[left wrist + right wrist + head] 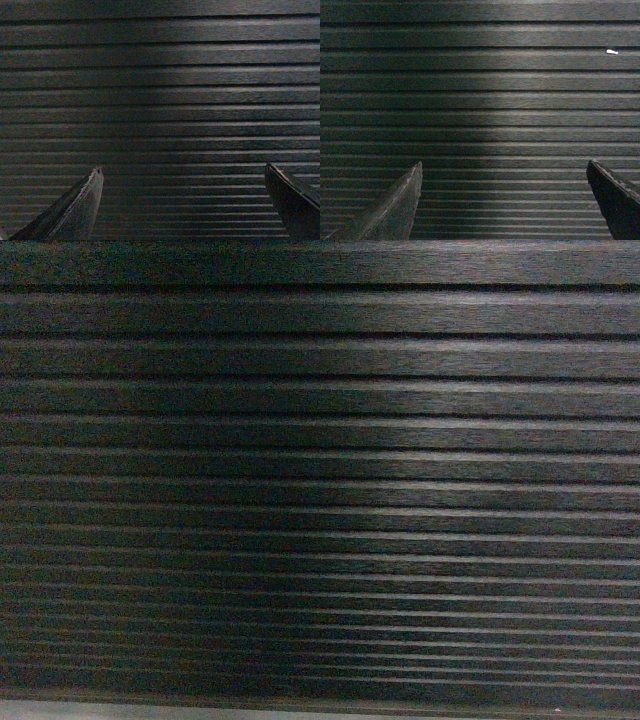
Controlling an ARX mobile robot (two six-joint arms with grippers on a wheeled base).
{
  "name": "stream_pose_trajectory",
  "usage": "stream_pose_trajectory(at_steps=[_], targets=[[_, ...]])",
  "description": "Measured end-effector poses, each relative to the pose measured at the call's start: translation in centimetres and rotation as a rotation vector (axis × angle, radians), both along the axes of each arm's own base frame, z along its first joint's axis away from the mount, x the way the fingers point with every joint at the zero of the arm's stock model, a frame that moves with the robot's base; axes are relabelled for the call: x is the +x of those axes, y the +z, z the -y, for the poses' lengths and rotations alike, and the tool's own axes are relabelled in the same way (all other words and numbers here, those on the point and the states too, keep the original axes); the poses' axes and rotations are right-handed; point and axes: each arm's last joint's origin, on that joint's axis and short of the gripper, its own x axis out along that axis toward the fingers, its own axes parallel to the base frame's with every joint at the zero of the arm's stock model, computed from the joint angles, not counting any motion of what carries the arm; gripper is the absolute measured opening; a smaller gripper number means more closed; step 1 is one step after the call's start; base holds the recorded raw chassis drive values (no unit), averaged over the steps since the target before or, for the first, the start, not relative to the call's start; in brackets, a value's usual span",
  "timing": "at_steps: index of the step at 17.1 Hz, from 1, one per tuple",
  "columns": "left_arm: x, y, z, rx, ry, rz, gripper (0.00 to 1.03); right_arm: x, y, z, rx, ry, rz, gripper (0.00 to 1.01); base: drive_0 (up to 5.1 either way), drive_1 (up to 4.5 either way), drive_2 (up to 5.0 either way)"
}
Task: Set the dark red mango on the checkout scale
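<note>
Both grippers [182, 172] [504, 167] agape before checkout [320, 480]

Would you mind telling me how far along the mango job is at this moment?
Nothing looks done: every view shows only the checkout slatted front, with no mango or scale in sight. Nothing is in hand: the left gripper and right gripper are open and empty. Finding, picking and weighing the mango all remain.

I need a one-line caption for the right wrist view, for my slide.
Right gripper, jaws open and empty, facing the slatted dark front of the checkout; a small white speck upper right.
</note>
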Motion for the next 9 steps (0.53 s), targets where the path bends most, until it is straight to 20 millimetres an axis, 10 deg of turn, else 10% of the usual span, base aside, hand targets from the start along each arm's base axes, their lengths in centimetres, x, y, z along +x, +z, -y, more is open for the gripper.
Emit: stream_pose_trajectory(at_steps=[9], targets=[[0.00, 0.00, 0.00, 0.000, 0.000, 0.000, 0.98, 0.00, 0.00, 0.00, 0.000, 0.000, 0.000, 0.98, 0.1, 1.26, -1.1]])
